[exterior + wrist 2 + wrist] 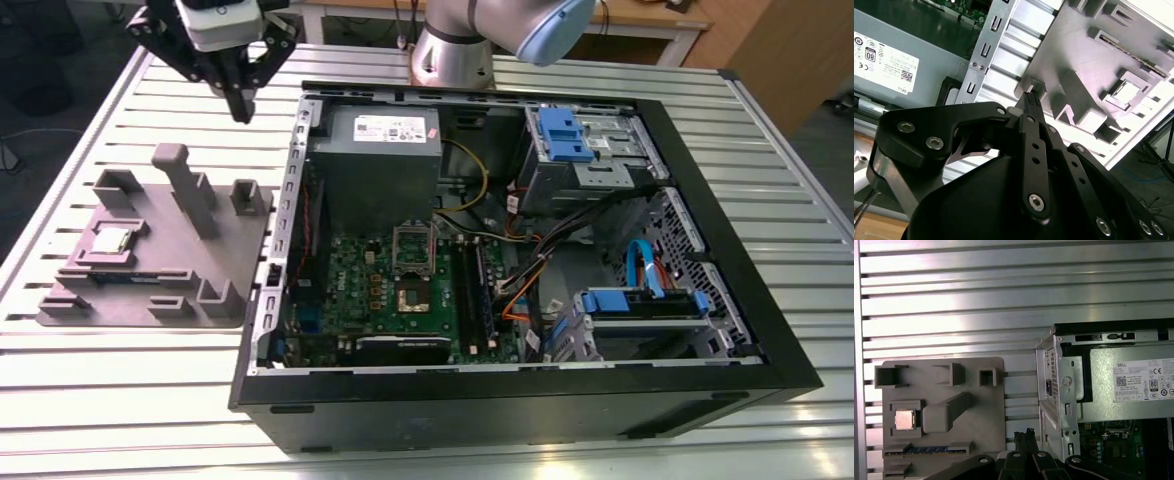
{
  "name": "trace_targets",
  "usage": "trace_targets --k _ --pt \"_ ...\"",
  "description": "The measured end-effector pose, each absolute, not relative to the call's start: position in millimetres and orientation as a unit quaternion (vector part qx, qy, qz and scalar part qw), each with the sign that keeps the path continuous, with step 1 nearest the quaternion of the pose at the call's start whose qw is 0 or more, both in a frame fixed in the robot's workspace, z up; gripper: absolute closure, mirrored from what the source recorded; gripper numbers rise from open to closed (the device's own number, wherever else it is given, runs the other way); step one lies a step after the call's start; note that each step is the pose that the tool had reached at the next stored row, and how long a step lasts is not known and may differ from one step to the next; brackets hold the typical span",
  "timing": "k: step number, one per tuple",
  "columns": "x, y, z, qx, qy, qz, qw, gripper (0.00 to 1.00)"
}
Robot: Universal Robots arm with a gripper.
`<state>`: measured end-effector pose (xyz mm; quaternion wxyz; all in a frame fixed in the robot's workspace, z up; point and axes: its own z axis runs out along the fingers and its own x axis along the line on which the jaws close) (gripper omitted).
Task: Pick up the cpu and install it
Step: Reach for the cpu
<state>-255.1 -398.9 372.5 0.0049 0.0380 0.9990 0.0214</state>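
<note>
Toward the exterior view's upper left, the hand (pixel 240 112) hangs above the tabletop (pixel 134 400), between the grey tray (pixel 234 260) and the open computer case (pixel 534 385). It is well apart from the cpu (pixel 110 240), which lies flat in its recess on the tray, toward the exterior view's left.

We see three risks. The cpu sits low among upright blocks (pixel 187 190), so a descent that is slightly off could knock a finger on a block or shove the tray across the slats. The chip is thin and smooth, so we judge that a shallow or skewed pinch could let it slip or tilt. Carried tilted to the socket (pixel 414 292), it could land crooked and harm the contacts, and the case wall stands close along that path.

The arm reaches over from the far edge with its wrist pointing straight down. In both wrist views the fingertips (pixel 1016 435) look pressed together, holding nothing, above the gap between tray and case.
</note>
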Motion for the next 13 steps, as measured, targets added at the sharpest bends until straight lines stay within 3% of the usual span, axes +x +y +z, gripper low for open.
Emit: trace_targets --k 13 --pt "-258.2 -398.9 371.4 0.038 0.999 0.021 0.004 0.9"
